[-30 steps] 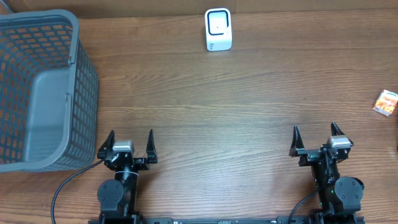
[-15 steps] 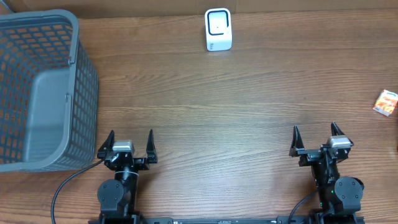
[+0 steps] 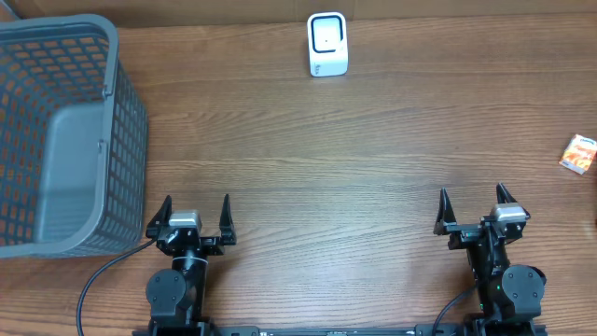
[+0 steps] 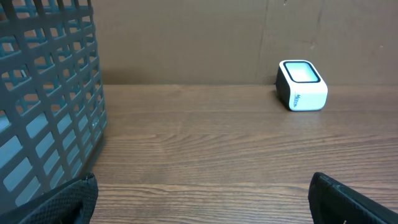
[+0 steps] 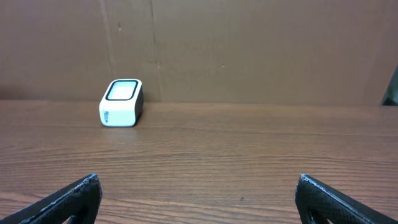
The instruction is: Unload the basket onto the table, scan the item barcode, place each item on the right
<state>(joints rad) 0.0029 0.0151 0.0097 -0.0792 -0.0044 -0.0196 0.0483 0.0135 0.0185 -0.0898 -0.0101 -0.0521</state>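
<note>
My left hand (image 3: 196,200) and right hand (image 3: 473,191) stand spread wide and empty at the front of the bench (image 3: 326,168). The orange packet (image 3: 578,153) lies at the right edge, well apart from the white scanner (image 3: 327,44) and grey basket (image 3: 131,131).

The brown wood-grain table (image 3: 326,168) is finished smooth with a faint sheen, the grey latticed basket (image 3: 131,140) is moulded in matt plastic, the small white box scanner (image 3: 327,44) is cased in smooth glossy plastic, and the small orange packet (image 3: 579,154) is faced with printed card.
</note>
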